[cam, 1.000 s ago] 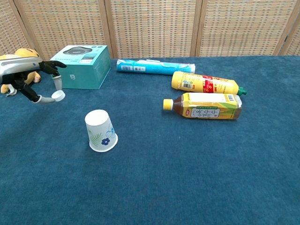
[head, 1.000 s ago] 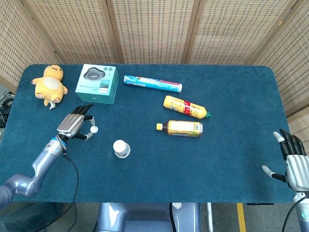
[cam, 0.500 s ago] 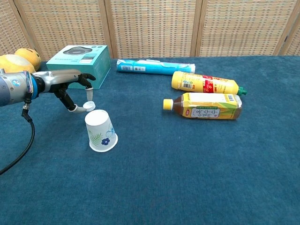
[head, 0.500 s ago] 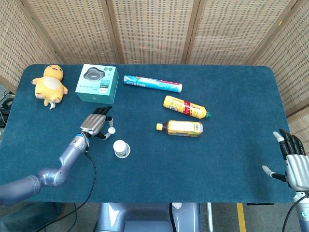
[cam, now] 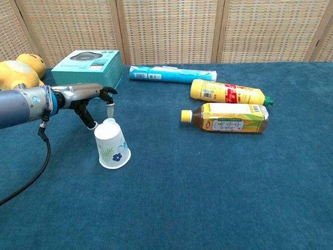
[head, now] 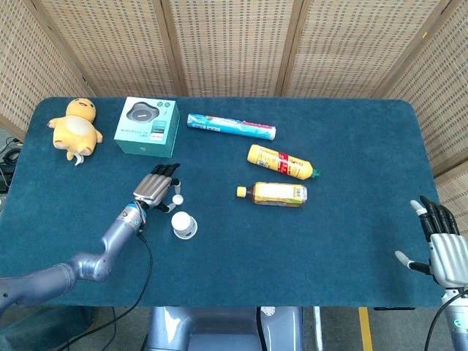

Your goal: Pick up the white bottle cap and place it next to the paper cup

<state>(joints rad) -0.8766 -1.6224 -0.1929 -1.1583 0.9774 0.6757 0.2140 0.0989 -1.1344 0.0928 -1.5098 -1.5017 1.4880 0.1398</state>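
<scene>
Before woven cane screens, a blue-covered table point(head: 351, 241) is seen, where a white bottle cap point(head: 177, 199) is held pinched in the fingertips of the left hand point(head: 155, 189), just behind the upturned paper cup point(head: 183, 224); it is carried low, seemingly so it can be set down beside the cup. The right hand point(head: 444, 248) is kept idle at the table's edge, fingers apart, holding nothing.
</scene>
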